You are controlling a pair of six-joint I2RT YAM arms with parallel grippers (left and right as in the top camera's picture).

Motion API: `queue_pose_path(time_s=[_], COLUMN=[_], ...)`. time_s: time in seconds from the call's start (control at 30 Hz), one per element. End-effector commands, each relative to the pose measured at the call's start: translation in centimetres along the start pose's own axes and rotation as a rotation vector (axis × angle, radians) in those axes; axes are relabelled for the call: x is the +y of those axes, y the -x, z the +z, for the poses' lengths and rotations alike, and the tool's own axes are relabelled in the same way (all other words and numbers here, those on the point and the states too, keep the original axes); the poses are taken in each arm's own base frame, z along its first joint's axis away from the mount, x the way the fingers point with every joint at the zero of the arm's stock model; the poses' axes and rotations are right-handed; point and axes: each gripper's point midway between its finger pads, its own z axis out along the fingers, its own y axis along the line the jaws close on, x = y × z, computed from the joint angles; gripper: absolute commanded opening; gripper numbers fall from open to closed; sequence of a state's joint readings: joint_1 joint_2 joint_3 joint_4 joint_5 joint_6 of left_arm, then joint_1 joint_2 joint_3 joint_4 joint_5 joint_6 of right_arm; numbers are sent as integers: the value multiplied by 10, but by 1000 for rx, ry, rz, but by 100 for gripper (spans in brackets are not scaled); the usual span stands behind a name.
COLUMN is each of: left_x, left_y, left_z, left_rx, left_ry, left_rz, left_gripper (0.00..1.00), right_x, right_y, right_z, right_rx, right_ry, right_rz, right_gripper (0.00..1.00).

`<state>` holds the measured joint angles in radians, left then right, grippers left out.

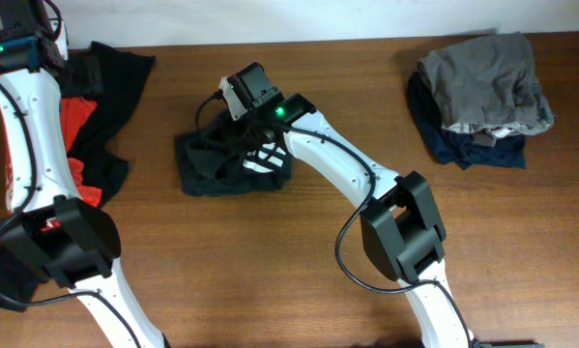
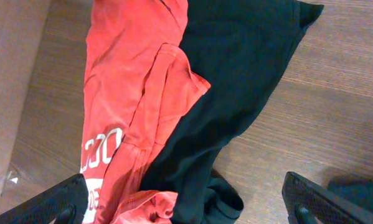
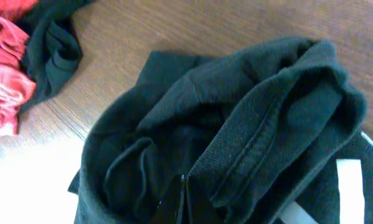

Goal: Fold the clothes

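The large black T-shirt with white letters (image 1: 233, 162) lies bunched at the table's middle. My right gripper (image 1: 239, 124) is down on its top edge. In the right wrist view the jaws (image 3: 183, 200) are shut on a fold of this black cloth (image 3: 261, 124). A red T-shirt (image 1: 76, 121) and a plain black garment (image 1: 120, 77) lie in a heap at the far left. My left gripper (image 2: 192, 205) hangs open and empty above the red shirt (image 2: 133, 81) and the black garment (image 2: 236, 68), touching neither.
A folded stack stands at the back right, a grey garment (image 1: 487, 82) on top of a navy one (image 1: 463, 145). The wooden table (image 1: 270, 271) has bare wood along the front. The heap at the left stops short of the table's left edge.
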<state>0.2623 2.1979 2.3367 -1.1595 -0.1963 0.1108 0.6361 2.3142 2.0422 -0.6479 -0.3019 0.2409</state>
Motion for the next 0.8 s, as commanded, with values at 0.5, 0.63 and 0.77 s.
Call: queue_pose_path(time_s=[0.5, 0.63, 0.77], left_x=[5, 5, 4], left_y=[5, 5, 6], left_z=[-8, -8, -8], left_rx=[-17, -20, -21], left_ry=[13, 10, 6], left_rz=[-12, -13, -13], left_gripper=[99, 99, 99], right_x=[104, 84, 46], right_y=[18, 29, 38], right_z=[-1, -26, -54], right_rx=[-96, -72, -38], right_ry=[170, 124, 19], right_rz=[-179, -189, -125], right_gripper=[50, 99, 99])
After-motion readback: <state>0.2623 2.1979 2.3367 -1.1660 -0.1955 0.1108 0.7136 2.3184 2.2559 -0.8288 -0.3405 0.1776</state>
